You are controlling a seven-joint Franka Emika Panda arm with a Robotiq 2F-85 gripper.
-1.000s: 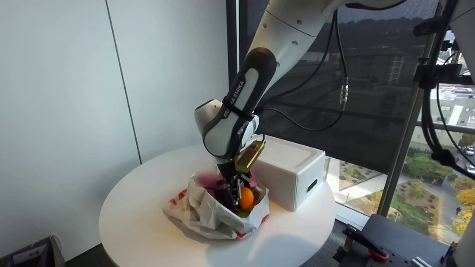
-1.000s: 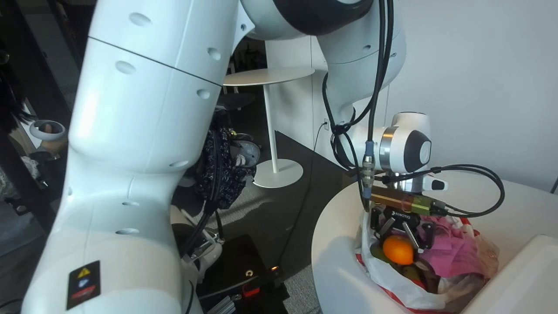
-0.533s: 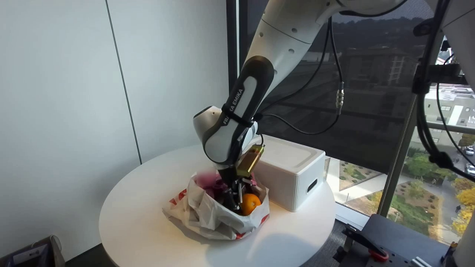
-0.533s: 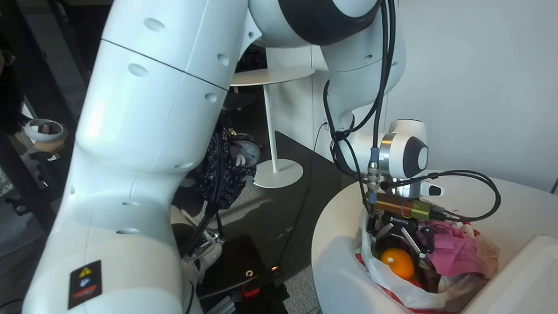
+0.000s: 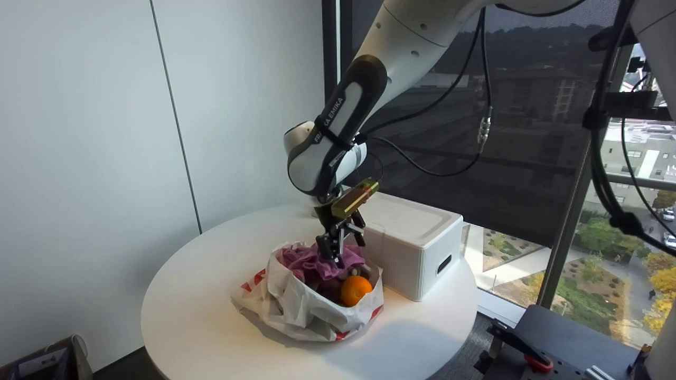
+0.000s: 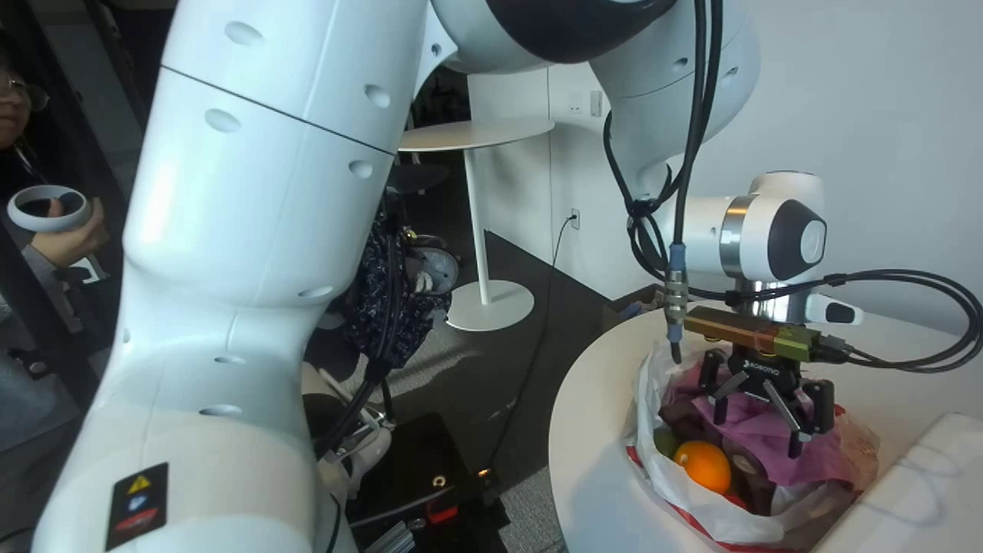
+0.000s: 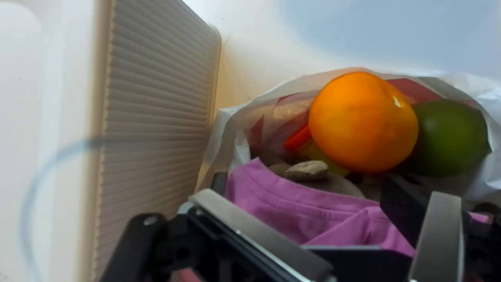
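Note:
My gripper hangs open over a white plastic bag, with nothing between its fingers. In the wrist view its jaws stand wide apart above a pink-purple cloth, the thing nearest to it; whether the fingertips touch the cloth I cannot tell. An orange lies in the bag near its rim, apart from the gripper, and shows in both exterior views. Beside the orange sits a dark green round fruit. A tan lump and a small red piece show between cloth and orange, both partly hidden.
A white lidded box with ribbed sides stands right beside the bag on the round white table. Black cables loop out from the wrist camera. A person holding a ringed controller is at the far side, with another round table behind.
The orange, between the fingers a second ago, was let go and now lies lower in the bag. My gripper dipped slightly, then rose and moved away from the orange, over the cloth.

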